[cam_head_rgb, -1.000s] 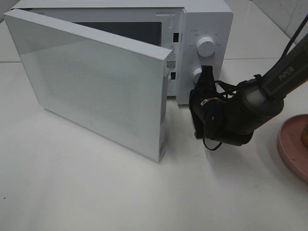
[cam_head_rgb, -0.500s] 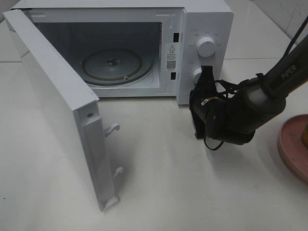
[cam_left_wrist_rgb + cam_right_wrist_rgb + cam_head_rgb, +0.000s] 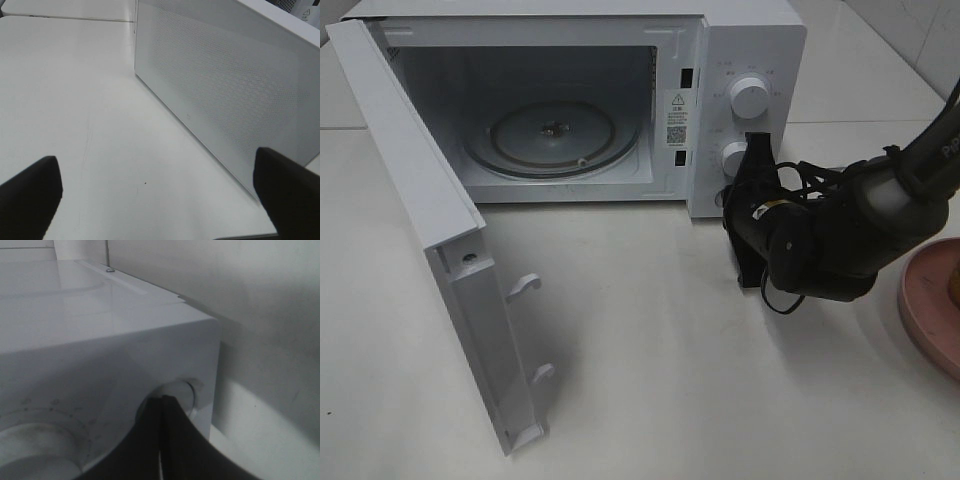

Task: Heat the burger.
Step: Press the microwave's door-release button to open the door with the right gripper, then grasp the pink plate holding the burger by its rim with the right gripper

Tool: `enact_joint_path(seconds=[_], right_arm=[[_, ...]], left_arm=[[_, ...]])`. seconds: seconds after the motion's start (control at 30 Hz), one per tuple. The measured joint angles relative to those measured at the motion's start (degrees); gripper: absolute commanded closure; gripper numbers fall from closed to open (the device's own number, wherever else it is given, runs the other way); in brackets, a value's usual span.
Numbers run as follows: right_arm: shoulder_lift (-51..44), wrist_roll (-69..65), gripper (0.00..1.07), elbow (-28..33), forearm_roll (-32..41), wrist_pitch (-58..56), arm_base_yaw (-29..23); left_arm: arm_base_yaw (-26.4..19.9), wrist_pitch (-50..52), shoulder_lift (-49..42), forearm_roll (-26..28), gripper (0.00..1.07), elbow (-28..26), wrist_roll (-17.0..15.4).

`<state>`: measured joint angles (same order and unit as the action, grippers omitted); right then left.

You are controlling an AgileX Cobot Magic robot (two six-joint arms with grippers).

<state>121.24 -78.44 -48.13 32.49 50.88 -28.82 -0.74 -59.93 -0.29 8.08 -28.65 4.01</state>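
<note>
The microwave (image 3: 745, 40) at 12 o'clock has its door (image 3: 410, 200) swung wide and its turntable (image 3: 552, 135) bare. The burger (image 3: 954, 272), seemingly the tan sliver over the pink plate (image 3: 920, 300) at 3 o'clock, is not yet loaded. The right fingers (image 3: 150, 440) are pressed together by the lower knob (image 3: 734, 157), and the left fingers (image 3: 30, 192) are spread and empty. Loading, closing and heating remain.

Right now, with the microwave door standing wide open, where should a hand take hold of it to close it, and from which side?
Take the door at its free edge, clear of the two latch hooks, coming from its outer face, on the left. It is hinged at the far end, so this edge should swing most easily. The open left hand faces that outer side.
</note>
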Motion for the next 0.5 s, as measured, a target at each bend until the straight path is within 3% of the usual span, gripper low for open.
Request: enact_joint_path(seconds=[0.5], right_arm=[[-7.4,0.6,1.07,9.3,-2.5,-3.4,-1.4]], left_arm=[[0.0,0.0,0.0,0.0,0.10,0.0,0.0]])
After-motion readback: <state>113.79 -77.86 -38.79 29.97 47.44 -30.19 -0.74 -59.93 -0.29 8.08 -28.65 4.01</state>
